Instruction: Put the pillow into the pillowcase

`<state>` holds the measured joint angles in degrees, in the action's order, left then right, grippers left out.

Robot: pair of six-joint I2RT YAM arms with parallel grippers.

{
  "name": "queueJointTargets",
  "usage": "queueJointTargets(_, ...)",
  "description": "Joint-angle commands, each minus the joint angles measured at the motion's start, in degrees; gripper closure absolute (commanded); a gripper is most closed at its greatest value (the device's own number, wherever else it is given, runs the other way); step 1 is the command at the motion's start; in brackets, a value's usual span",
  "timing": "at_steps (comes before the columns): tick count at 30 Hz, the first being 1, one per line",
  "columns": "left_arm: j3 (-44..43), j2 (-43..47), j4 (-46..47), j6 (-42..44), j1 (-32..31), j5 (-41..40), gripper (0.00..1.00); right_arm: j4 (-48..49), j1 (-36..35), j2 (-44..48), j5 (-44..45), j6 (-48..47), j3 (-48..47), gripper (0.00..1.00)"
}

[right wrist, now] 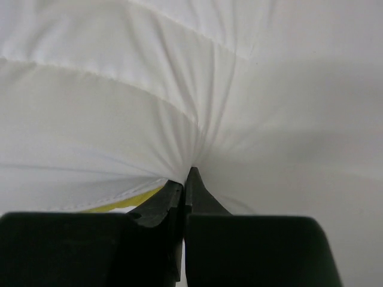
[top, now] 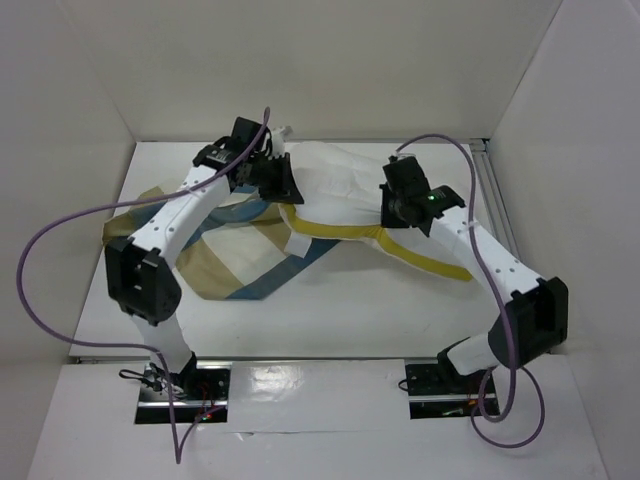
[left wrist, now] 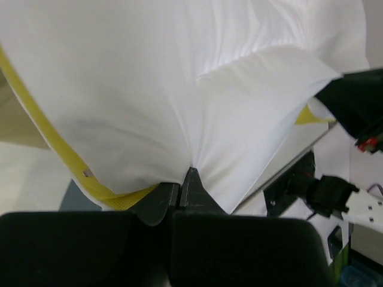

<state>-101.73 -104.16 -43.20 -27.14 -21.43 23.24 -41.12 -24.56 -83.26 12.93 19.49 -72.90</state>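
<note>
Status: early, insertion not done. Pillow [top: 340,185] is out in the open, held up off the table by both grippers, mid-table toward the back with its yellow piping fully visible along the near edge. Pillowcase [top: 225,265] lies crumpled flat to its left, under the left arm. The pillow's left end overlaps the case. From above I can't tell whether that corner is above the cloth or just inside the opening; it looks above.

Left gripper [top: 275,185] is clamped on the pillow's left end, with white fabric and piping pinched between the fingers in the wrist view. Right gripper [top: 398,215] is clamped on the pillow's right side, fabric puckered at the tips.

Left to do: open the case, feed the pillow in, seat it.

Surface: plain white table [top: 330,320], white walls [top: 350,70] on three sides, metal rail [top: 497,200] along the right edge.
</note>
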Motion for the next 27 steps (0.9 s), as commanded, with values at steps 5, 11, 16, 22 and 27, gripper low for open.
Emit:
queueJointTargets(5,19.9,16.1,-3.9,3.5,0.8,1.4,1.0,-9.9,0.9,15.7,-4.2,1.9,6.9,1.0)
queueJointTargets(11,23.7,18.1,-6.0,3.0,4.4,-6.4,0.26,-9.4,-0.2,15.8,-7.4,1.9,8.9,0.03)
queueJointTargets(16,25.0,21.0,-7.1,-5.3,12.3,-16.7,0.39,-4.8,-2.2,8.7,-7.7,-0.5,-0.4,0.02)
queueJointTargets(22,43.6,25.9,-1.5,-9.4,22.5,-14.2,0.26,4.4,-14.7,-5.7,-11.2,1.2,-7.6,0.0)
queueJointTargets(27,55.6,25.9,6.0,-13.2,23.1,-10.0,0.23,3.3,-24.0,-19.5,-7.4,3.7,-13.8,0.0)
